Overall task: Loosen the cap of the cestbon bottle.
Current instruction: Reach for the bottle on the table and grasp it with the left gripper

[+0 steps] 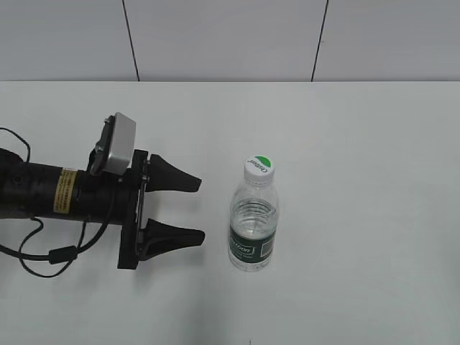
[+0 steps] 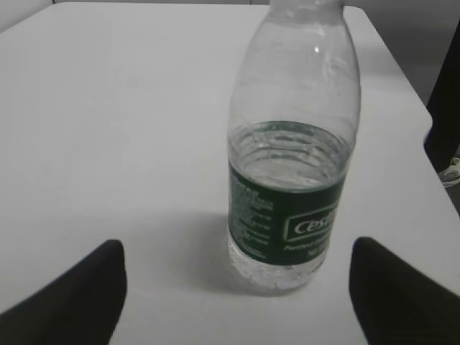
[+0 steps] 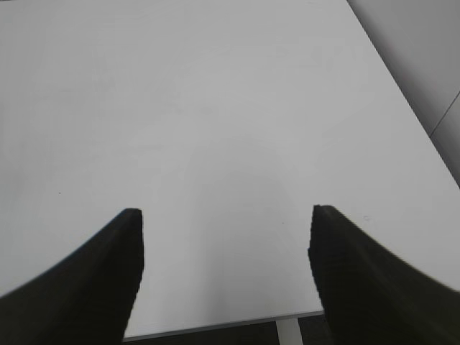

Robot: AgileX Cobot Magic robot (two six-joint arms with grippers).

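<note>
The cestbon bottle [image 1: 253, 228] stands upright on the white table, clear and ribbed with a dark green label band. Its white cap [image 1: 259, 166] with a green half-circle sits on top. My left gripper [image 1: 200, 209] is open and empty, lying level just left of the bottle, a short gap away. In the left wrist view the bottle [image 2: 291, 154] stands ahead between the open fingers [image 2: 237, 269]; its cap is cut off at the top edge. My right gripper [image 3: 224, 237] is open and empty over bare table; it does not show in the exterior view.
The white table [image 1: 359, 144] reaches back to a grey panelled wall [image 1: 215, 36]. The table's edge [image 3: 215, 323] shows below the right gripper, with dark floor beyond. Black cables [image 1: 43, 255] hang from the left arm.
</note>
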